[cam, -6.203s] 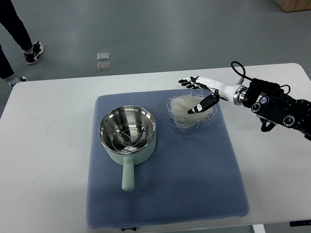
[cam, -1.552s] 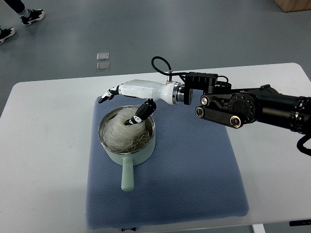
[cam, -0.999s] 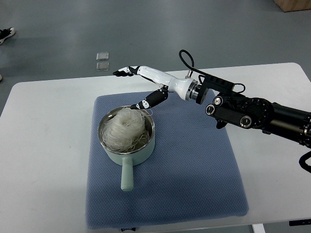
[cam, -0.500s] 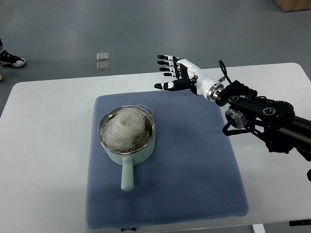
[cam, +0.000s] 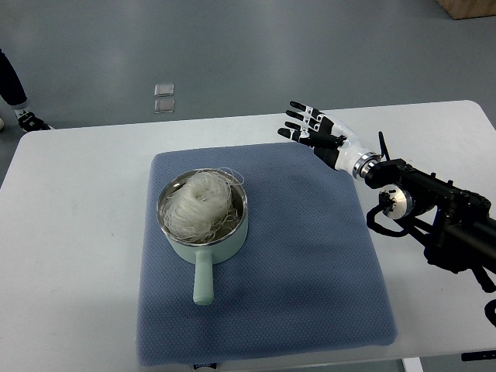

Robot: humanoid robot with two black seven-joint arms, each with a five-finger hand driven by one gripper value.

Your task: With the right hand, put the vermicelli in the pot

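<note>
A pale green pot (cam: 204, 225) with a steel inside and a handle pointing toward me stands on the left part of the blue mat (cam: 310, 263). A white nest of vermicelli (cam: 196, 203) lies inside it, with a few strands over the rim. My right hand (cam: 312, 128) hovers above the mat's far right corner, well to the right of the pot, fingers spread and holding nothing. Its black arm (cam: 434, 221) comes in from the right edge. No left arm shows.
The mat lies on a white table (cam: 70, 232). A person's leg and shoe (cam: 19, 97) show on the grey floor at the far left. Two small clear squares (cam: 164, 98) lie on the floor beyond the table.
The right hand carried the vermicelli from the mat's far right into the pot, let it go, then drew back to the right and opened. A person's feet shifted on the floor.
</note>
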